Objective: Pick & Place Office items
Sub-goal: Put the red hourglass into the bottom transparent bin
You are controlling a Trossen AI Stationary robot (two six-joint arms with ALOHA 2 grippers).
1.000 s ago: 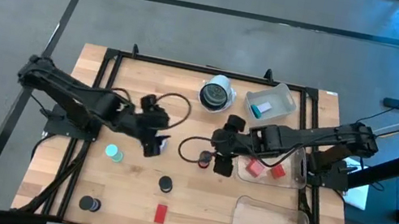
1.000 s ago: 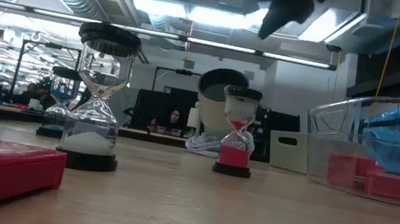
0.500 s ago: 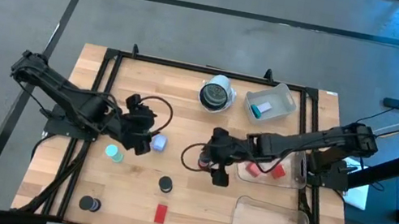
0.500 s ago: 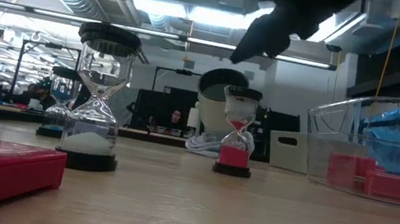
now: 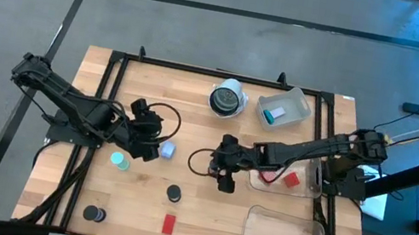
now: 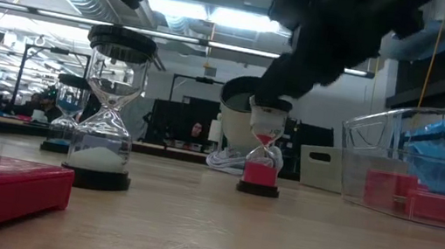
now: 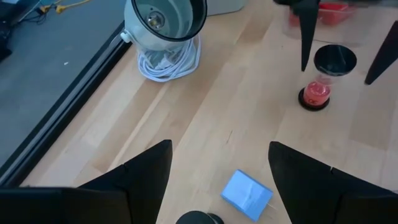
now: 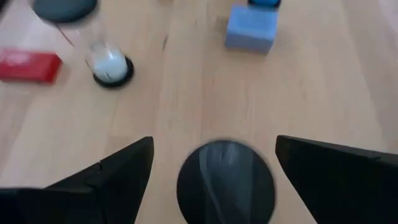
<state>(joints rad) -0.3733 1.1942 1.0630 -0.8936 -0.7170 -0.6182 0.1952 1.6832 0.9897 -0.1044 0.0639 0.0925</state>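
My right tool (image 8: 211, 180) hangs wide over the red-sand hourglass (image 7: 326, 78), just beside the red-block bin (image 5: 306, 180). It looks light, top-heavy and breakable; I'd grip its 2 end caps gently. My left tool (image 7: 217, 180) waits open beside the blue block (image 7: 247, 193).

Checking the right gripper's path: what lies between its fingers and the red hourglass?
Nothing: right gripper straddles the red hourglass, open, per both wrist views.
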